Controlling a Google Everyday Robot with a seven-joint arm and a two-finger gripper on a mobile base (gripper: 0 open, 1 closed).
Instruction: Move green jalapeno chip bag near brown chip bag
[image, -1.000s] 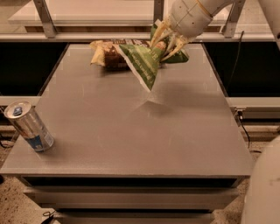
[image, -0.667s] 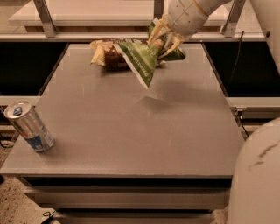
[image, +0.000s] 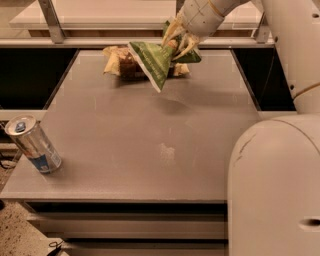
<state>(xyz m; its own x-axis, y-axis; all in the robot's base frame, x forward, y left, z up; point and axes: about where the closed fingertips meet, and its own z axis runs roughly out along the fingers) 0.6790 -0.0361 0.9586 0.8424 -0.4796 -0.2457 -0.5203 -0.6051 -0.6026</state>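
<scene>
The green jalapeno chip bag (image: 153, 63) hangs tilted in the air over the far part of the table, its lower tip pointing down. My gripper (image: 177, 43) is shut on the bag's middle. The brown chip bag (image: 119, 62), dark-brown in the middle with pale ends, lies on the table at the far edge, just left of and partly behind the green bag. The two bags overlap in this view; I cannot tell whether they touch.
A silver and blue drink can (image: 33, 145) stands tilted near the table's (image: 150, 150) front left corner. The green bag's other end shows behind the gripper. My white arm and base fill the right side.
My gripper has carried the green bag a little to the left and farther back, closer to the brown bag. The can has not moved.
</scene>
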